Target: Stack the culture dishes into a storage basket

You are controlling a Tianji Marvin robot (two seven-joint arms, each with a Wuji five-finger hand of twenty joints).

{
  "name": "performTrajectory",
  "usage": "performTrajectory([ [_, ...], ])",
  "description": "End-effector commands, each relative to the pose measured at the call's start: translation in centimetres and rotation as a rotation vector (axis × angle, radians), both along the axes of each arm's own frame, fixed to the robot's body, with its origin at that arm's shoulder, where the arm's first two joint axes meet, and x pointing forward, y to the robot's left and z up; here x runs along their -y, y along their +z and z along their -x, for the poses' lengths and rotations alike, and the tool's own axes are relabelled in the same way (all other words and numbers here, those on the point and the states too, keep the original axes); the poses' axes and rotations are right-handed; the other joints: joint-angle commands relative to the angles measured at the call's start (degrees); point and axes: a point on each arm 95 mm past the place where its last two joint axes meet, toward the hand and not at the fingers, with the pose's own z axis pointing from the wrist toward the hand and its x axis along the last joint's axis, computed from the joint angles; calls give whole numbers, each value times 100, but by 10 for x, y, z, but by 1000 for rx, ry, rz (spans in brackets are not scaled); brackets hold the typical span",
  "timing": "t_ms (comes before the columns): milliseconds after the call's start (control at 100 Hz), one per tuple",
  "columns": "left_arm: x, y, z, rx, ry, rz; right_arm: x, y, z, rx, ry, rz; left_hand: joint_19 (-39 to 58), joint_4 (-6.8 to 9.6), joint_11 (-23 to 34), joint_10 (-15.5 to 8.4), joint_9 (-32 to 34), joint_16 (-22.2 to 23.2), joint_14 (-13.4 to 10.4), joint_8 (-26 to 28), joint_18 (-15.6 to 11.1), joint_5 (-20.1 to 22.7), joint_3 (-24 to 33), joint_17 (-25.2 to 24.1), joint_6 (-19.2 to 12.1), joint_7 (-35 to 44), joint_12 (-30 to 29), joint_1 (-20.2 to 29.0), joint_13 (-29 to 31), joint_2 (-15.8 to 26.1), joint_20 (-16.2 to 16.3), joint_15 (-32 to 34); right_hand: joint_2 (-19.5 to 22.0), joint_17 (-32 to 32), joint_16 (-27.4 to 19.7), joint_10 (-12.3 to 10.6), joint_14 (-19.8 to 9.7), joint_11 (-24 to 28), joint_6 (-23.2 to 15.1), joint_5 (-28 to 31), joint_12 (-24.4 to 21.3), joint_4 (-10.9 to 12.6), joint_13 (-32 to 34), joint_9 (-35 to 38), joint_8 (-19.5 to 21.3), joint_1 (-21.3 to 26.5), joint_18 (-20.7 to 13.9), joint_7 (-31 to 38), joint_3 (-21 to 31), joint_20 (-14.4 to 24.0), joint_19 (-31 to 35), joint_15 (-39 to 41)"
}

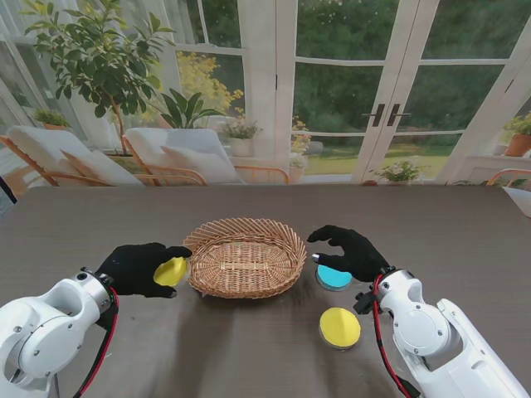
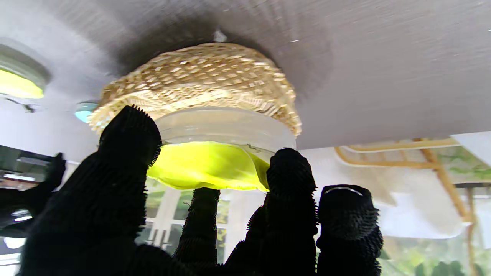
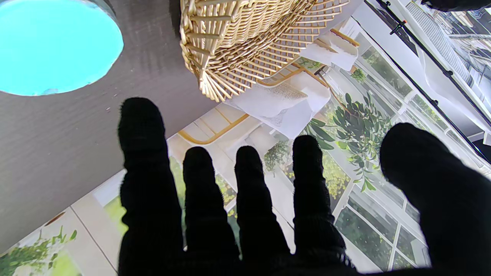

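Left hand (image 1: 139, 269) is pinching a yellow culture dish (image 1: 171, 271) just beside the wicker basket (image 1: 245, 257) rim, likely for the drop-in, while the right hand (image 1: 350, 251), fingers spread and empty, is hovering over the blue dish (image 1: 333, 277), probably lining up a grab.

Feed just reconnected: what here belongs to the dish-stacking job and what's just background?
Job:
wicker basket
yellow dish held in left hand
blue dish under open right hand
second yellow dish

Background:
lounge chairs
potted plants
glass doors
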Motion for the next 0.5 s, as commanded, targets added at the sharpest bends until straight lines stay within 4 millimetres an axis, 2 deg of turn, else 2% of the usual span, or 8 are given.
performTrajectory([
  [0,19,-2,10,-20,-56,10,-2,-1,2,-7,9,2,339,215,375,-397,294,44,-190,231,-55,315,508,4,-55,470,188,580,113,509,-32,187,68,-3060,-44,90,-56,-49,-57,55,-35,168,-71,-42,1,-25,69,-43,-43,168,-142,-16],
  [200,55,-11,33,-49,-153,18,-1,-1,1,-1,4,0,351,218,368,-388,287,41,-189,217,-91,339,429,22,-50,458,183,556,113,557,-39,182,65,-3064,-44,85,-58,-52,-56,61,-36,168,-69,-42,2,-27,71,-40,-42,169,-146,-15],
  [490,91,-34,56,-85,-198,34,0,0,1,5,0,-3,367,236,356,-345,279,31,-171,196,-118,330,322,47,-29,434,172,580,123,606,-59,174,63,-3064,-45,85,-50,-55,-52,58,-37,168,-71,-41,0,-26,73,-44,-43,172,-150,-18],
])
